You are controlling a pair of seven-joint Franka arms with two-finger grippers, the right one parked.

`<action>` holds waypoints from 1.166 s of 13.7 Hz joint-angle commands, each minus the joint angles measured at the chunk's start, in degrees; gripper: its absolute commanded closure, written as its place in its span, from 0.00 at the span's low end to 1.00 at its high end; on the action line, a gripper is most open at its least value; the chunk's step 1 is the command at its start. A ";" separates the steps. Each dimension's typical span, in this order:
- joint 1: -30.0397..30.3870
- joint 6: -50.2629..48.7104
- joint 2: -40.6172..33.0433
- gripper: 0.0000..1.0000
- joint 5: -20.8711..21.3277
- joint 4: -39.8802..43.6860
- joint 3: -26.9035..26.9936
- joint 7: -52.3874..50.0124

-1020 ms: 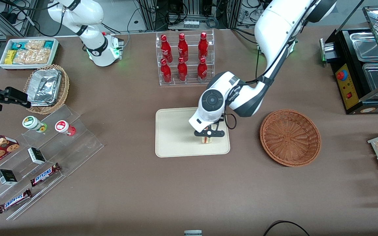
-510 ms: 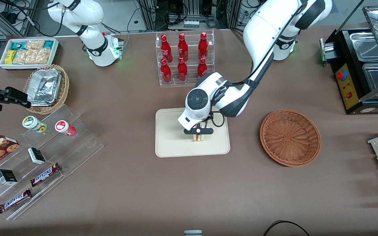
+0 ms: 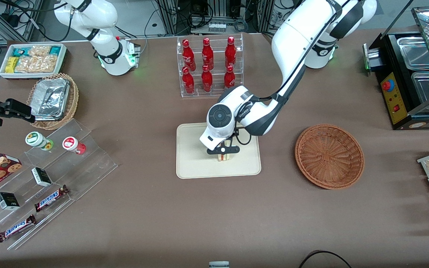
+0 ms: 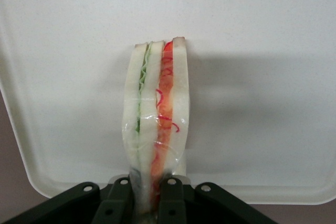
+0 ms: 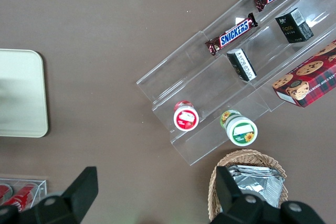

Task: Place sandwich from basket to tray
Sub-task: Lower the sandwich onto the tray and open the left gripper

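Tabletop scene from the front camera, read from nine o'clock to three o'clock: snack racks at the parked arm's end, then the cream tray (image 3: 192, 163) at centre, then the reddish-brown basket (image 3: 329, 155) at three o'clock, which holds nothing visible.

Over the last second the end effector (image 3: 223, 152) has carried the sandwich (image 3: 223, 156) from just right of the tray's middle to a spot a little nearer it, and it appears lower. That suggests the carry is finished and only the set-down and release remain.

The front camera shows the end effector above the tray, well apart from the basket, with only a sliver of sandwich peeking out beneath it. It does not show the grip clearly.

The left wrist camera fills that gap. The end effector (image 4: 149, 195) is pinching the sandwich (image 4: 156, 121) by one end, fingers (image 4: 172, 199) pressed against the bread on both sides. The wedge stands on edge, green and red filling layers facing the lens, with the pale tray (image 4: 262, 51) surface just past it. Whether its tip touches the tray, I cannot tell.
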 commanded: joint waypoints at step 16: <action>0.71 -6.58 -3.20 0.00 1.95 5.54 0.89 -1.73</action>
